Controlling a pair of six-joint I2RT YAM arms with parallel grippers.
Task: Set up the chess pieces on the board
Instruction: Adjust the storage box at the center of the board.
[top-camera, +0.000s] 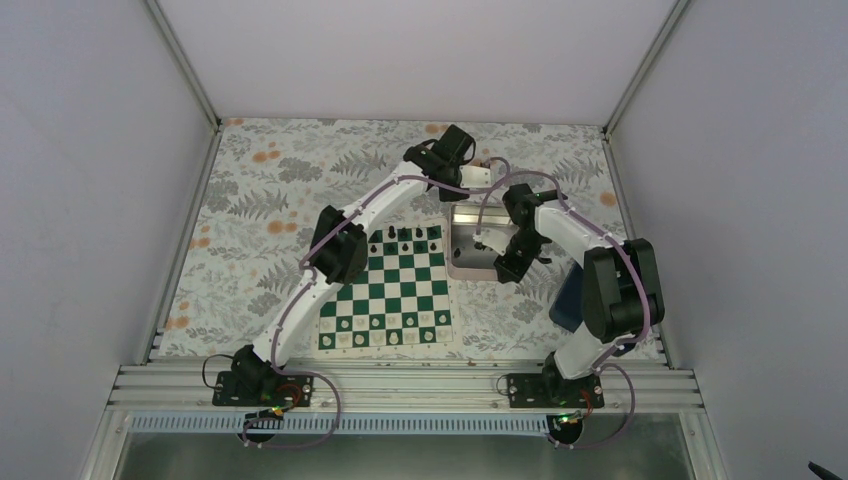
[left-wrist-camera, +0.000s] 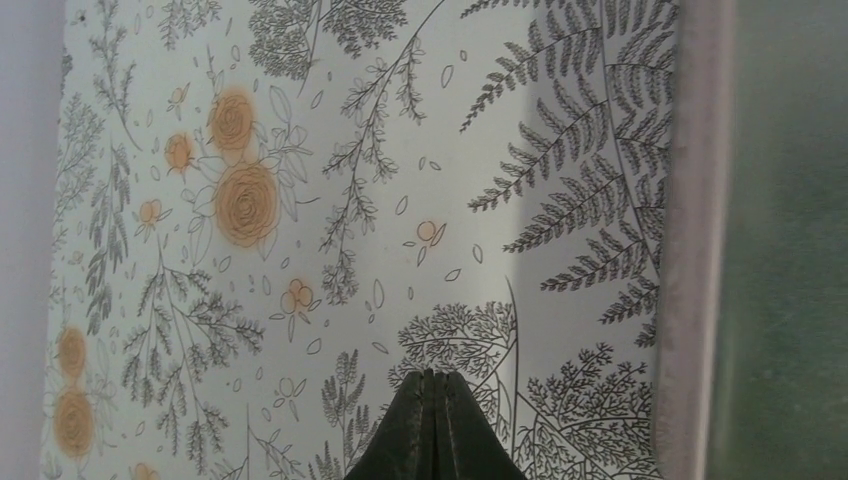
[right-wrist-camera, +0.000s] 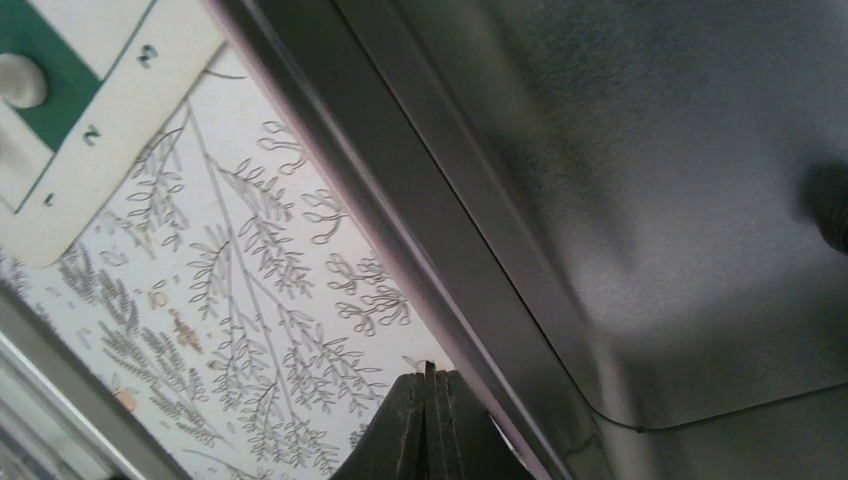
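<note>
Entry: the board (top-camera: 385, 290), mid-table.
- We count about ten black chess pieces (top-camera: 404, 234) along its 12 o'clock edge.
- White pieces (right-wrist-camera: 18, 80) occupy the 6 o'clock rows.
- By our reckoning most of the black side is placed.

Tray (top-camera: 465, 268), at the board's 3 o'clock: a dark blur (right-wrist-camera: 835, 215) inside, perhaps a piece.

Left gripper (left-wrist-camera: 435, 425): fingers together, empty, over the floral cloth (left-wrist-camera: 300, 200).

Right gripper (right-wrist-camera: 430, 420): fingers together, empty, over the tray rim.
</note>
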